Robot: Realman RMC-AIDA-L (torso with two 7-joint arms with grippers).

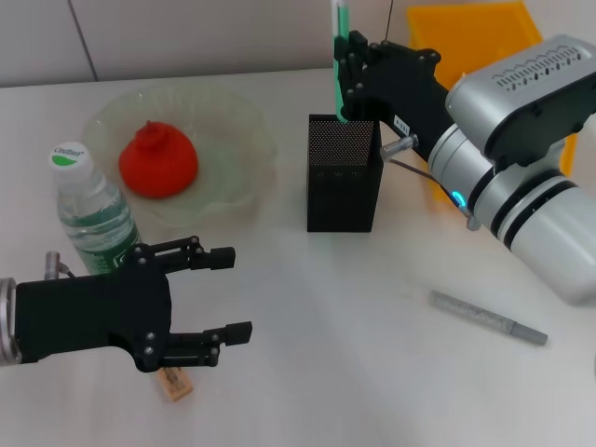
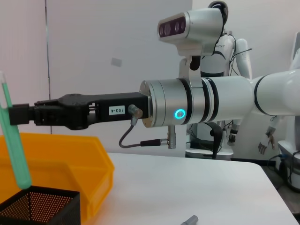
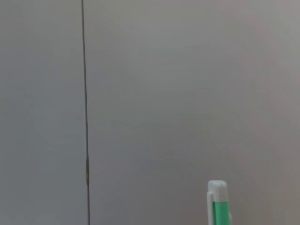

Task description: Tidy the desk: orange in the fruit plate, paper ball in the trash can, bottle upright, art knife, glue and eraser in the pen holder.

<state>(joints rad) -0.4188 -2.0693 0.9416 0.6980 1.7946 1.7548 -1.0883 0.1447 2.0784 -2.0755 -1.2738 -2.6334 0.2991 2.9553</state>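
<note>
- Holding a slim green glue stick (image 1: 340, 56) upright, the right claw (image 1: 346, 86) is closed on it directly above the open mouth of the pen holder (image 1: 343, 177); the stick's lower end dips just inside the rim at the holder's far side.
- From the left wrist view, the same glue stick (image 2: 13, 136) stands slightly tilted, its tip just past the mesh rim of the pen holder (image 2: 40, 206), pinched by the right claw (image 2: 14, 115).
- Behind the right arm sits the yellow trash can (image 1: 470, 33), just beside the pen holder.
- Left of the holder, the orange (image 1: 156, 160) rests in the fruit plate (image 1: 233, 140).
- The bottle (image 1: 91, 214) stands upright near the plate, touching or nearly touching the back of the left claw (image 1: 233, 293).
- That left claw hovers low over the surface (image 1: 354, 372) with its jaws spread apart, gripping nothing.
- The eraser (image 1: 174, 383) lies on the surface just below the left claw's lower finger, at its near side.
- A grey art knife (image 1: 487, 317) lies flat on the surface to the right, well apart from both claws.
</note>
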